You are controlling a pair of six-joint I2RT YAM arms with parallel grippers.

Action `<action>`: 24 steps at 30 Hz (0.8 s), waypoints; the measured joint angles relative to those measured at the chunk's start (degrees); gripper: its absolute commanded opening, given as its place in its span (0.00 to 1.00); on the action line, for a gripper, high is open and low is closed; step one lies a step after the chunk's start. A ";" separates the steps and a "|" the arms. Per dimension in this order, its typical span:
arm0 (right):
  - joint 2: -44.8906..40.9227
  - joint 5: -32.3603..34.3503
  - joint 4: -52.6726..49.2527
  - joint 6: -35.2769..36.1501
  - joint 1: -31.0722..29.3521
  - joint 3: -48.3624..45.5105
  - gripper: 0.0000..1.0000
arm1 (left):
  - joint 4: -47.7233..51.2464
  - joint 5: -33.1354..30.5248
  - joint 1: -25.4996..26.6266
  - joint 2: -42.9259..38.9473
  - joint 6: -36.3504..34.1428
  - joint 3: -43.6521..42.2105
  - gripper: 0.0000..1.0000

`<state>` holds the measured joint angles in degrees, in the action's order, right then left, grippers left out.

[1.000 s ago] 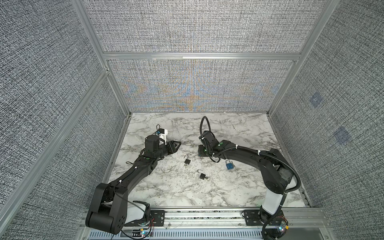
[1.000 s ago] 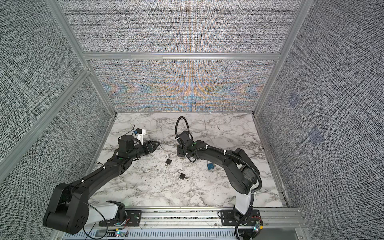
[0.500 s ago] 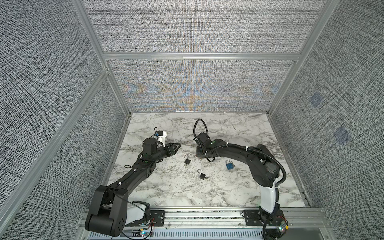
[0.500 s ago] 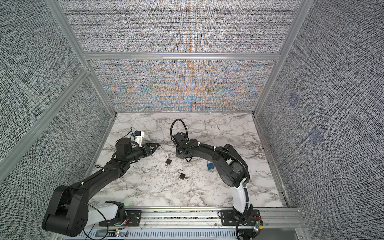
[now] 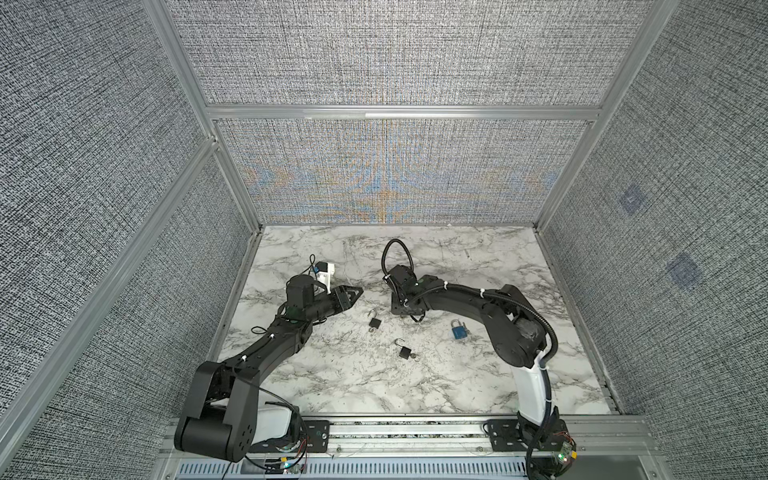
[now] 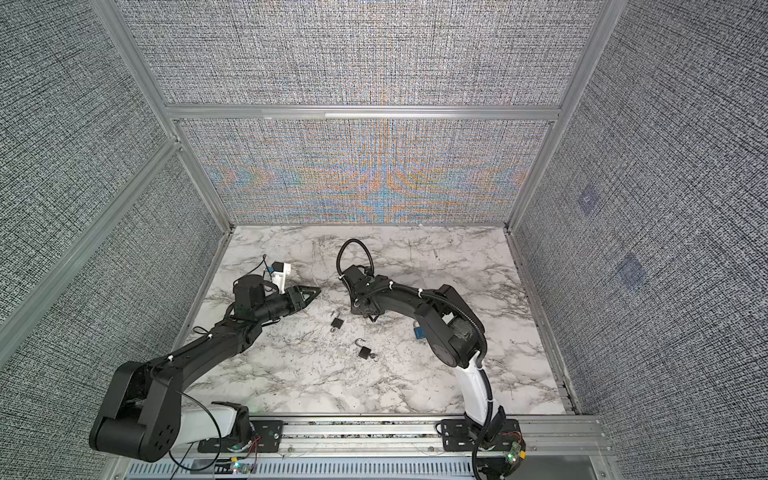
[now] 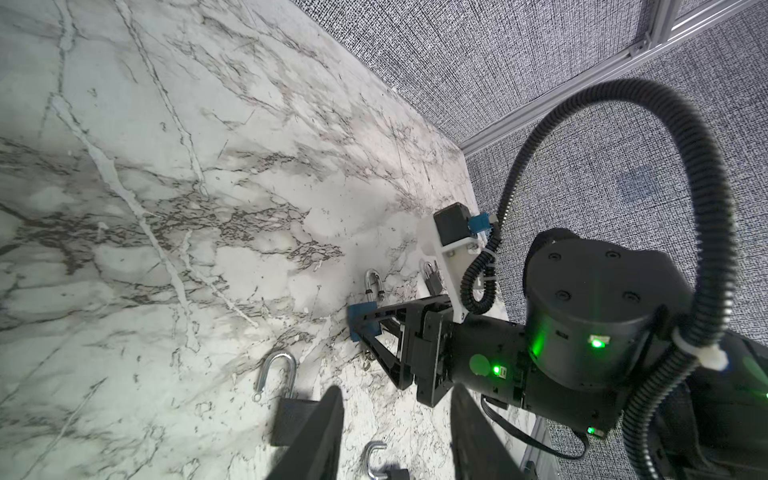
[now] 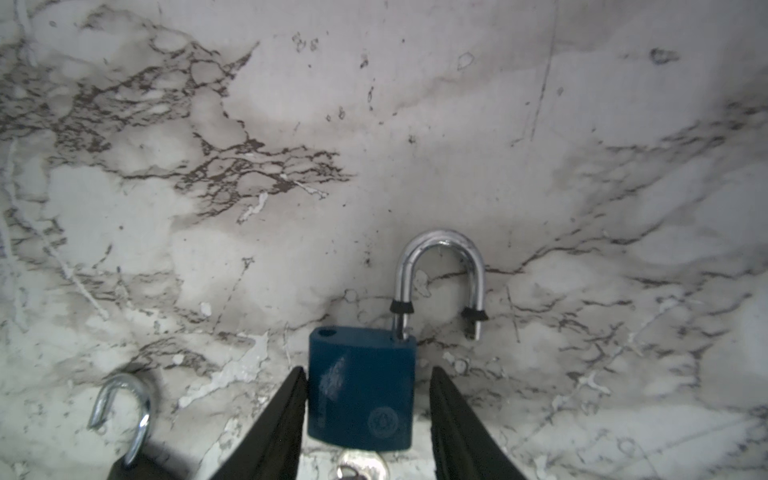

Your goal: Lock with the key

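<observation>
Fingers (image 8: 278,428) on the right gripper (image 8: 369,370) straddle the blue padlock (image 8: 361,399), partly open, not clamped; left gripper (image 7: 395,388) half-open, empty.

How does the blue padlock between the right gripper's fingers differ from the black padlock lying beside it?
The blue padlock has a blue body; the black padlock, a black one. The blue padlock lies between the fingers of the right gripper; the black padlock lies outside them, to one side. Both lie flat on the marble table with silver shackles open.
</observation>
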<state>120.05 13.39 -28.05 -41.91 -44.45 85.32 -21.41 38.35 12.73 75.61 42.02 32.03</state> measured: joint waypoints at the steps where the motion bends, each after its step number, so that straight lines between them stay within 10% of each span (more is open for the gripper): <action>1: 0.11 -0.04 0.00 -0.07 0.11 0.07 0.48 | -0.02 0.24 -0.09 0.28 0.00 0.00 0.44; 24: 1.31 0.98 -0.35 -0.42 0.04 0.94 0.37 | -3.80 4.31 -0.87 3.28 0.48 -0.04 0.45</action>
<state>121.36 14.37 -28.40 -42.33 -44.40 86.26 -25.21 42.65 11.86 78.89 42.50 31.99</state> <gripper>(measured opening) 0.394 0.446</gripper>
